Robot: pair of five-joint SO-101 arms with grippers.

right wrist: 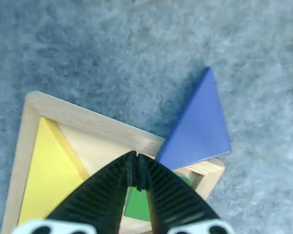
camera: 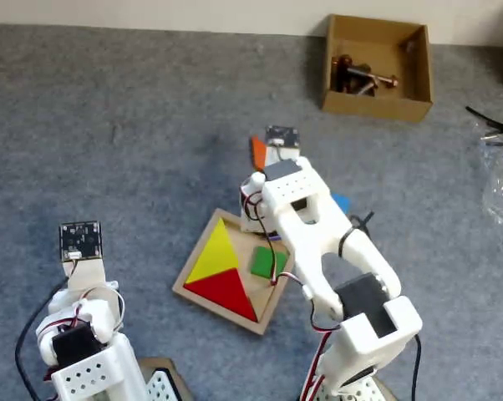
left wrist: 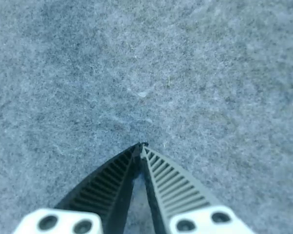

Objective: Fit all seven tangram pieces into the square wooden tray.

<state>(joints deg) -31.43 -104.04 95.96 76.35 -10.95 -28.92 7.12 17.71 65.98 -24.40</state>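
Black ribbed fingers (right wrist: 105, 187) of your right gripper (right wrist: 137, 163) are clenched tip to tip on nothing, hovering over the rim of the square wooden tray (right wrist: 88, 122). Just beside them lies the blue triangular tangram piece (right wrist: 197, 124). One short edge overlaps the rim near a tray corner, and the longest edge runs away from the tray to a sharp point. In the high view it lies at 2 o'clock from the tray's middle. Your right arm is plainly the nearer. The left gripper (left wrist: 141, 148), likewise clenched and empty, hangs over the grey felt worktop (left wrist: 137, 58), well apart at 9 o'clock.
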